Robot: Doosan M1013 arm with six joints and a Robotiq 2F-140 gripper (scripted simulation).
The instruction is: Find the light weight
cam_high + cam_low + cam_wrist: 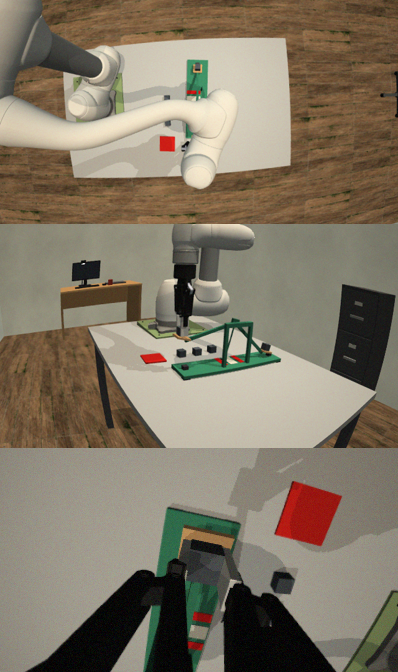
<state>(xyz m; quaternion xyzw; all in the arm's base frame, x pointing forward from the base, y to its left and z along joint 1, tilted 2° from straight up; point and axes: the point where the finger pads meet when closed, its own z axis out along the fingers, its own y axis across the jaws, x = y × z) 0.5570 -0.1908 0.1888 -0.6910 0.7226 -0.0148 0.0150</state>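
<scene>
My gripper [183,333] [203,556] is shut on a dark weight [178,331] [202,560], at the raised pan [177,336] [207,534] of the green balance [202,372] [197,82]. Whether the weight touches the pan is unclear. The other pan [268,352] is down and carries a weight [265,346] [198,66]. The pointer [229,342] slants towards the left post, away from the white field [232,361]; its tip is hard to see. Three weights [181,353] [196,351] [211,348] stand in a row. The red dish [167,144] [153,358] [308,513] lies flat and empty.
The green post frame [239,325] of the balance stands beside the row of weights. A small dark block [185,367] sits on the base's near end. The arm's green mounting plate [119,104] [149,328] is at the table's back. The arm covers part of the overhead view.
</scene>
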